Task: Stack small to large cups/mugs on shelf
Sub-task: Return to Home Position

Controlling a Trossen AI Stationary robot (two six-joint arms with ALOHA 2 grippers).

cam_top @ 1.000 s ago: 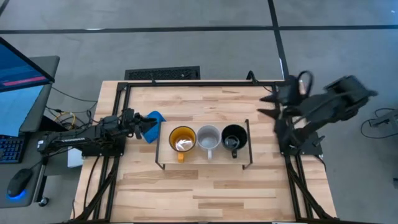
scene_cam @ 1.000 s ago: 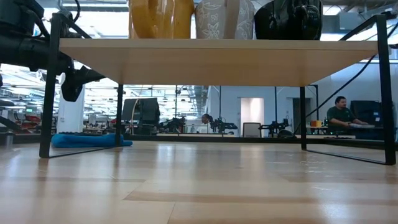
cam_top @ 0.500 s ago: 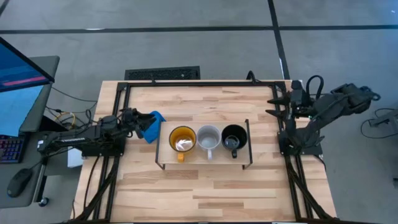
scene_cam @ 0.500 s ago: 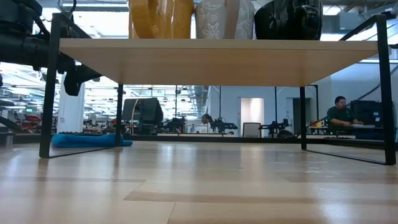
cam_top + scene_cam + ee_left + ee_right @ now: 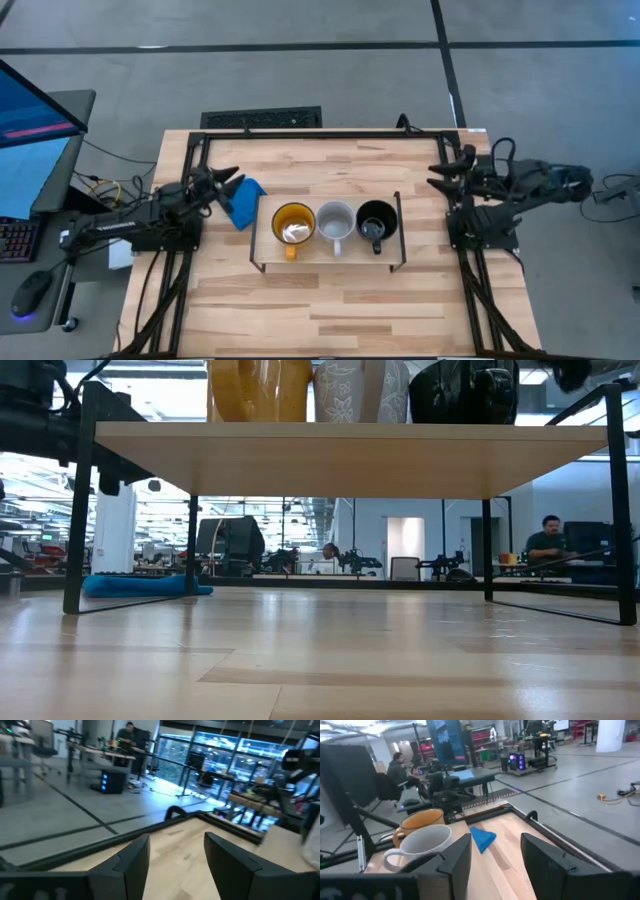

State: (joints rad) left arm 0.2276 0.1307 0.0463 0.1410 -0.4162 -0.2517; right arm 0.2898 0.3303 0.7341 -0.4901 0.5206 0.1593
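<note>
Both arms sit folded low, pointing inward, left tool [image 5: 228, 178] and right tool [image 5: 443, 172] empty, fingers apart.

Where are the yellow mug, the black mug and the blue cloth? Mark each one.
yellow mug [image 5: 293, 228]: high view, middle of its open top.
black mug [image 5: 377, 222]: high view, middle of its open top.
blue cloth [image 5: 248, 200]: high view, middle of the cloth.
</note>
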